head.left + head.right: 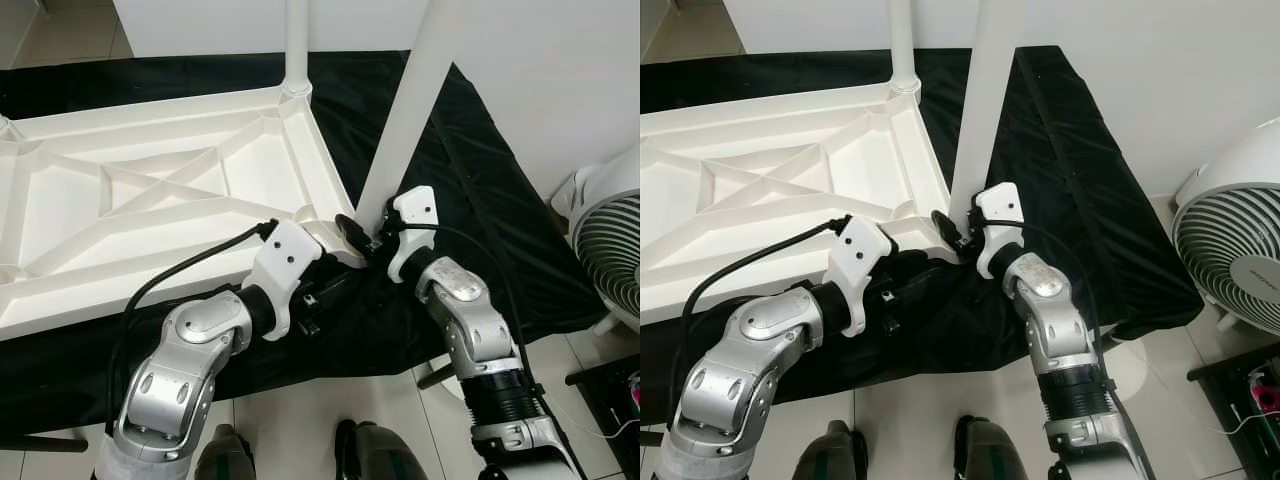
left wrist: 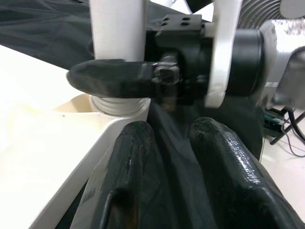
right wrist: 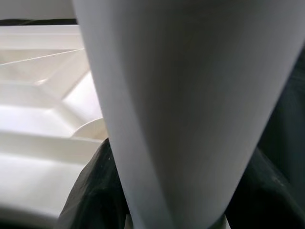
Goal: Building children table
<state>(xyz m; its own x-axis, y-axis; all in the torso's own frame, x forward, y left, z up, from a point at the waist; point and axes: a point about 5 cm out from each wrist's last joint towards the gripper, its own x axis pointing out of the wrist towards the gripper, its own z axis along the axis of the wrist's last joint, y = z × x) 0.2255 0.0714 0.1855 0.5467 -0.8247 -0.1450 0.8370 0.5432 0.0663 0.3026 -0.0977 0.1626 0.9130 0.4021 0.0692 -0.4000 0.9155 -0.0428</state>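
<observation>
A white plastic table top (image 1: 130, 200) lies upside down on a black cloth (image 1: 480, 180). One white leg (image 1: 297, 40) stands in its far right corner. A second white leg (image 1: 405, 120) leans at the near right corner, its foot at the socket (image 2: 116, 102). My right gripper (image 1: 372, 232) is shut on this leg's lower end; in the right wrist view the leg (image 3: 190, 95) runs between the black fingers (image 3: 90, 191). My left gripper (image 1: 322, 292) hovers just in front of that corner above the cloth, its fingers (image 2: 128, 167) close together and holding nothing.
A white fan (image 1: 1235, 240) stands on the floor to the right, with a dark stand and cables (image 1: 625, 385) near it. A white wall (image 1: 560, 70) rises behind the cloth. My feet (image 1: 370, 450) are on the pale tiles at the cloth's front edge.
</observation>
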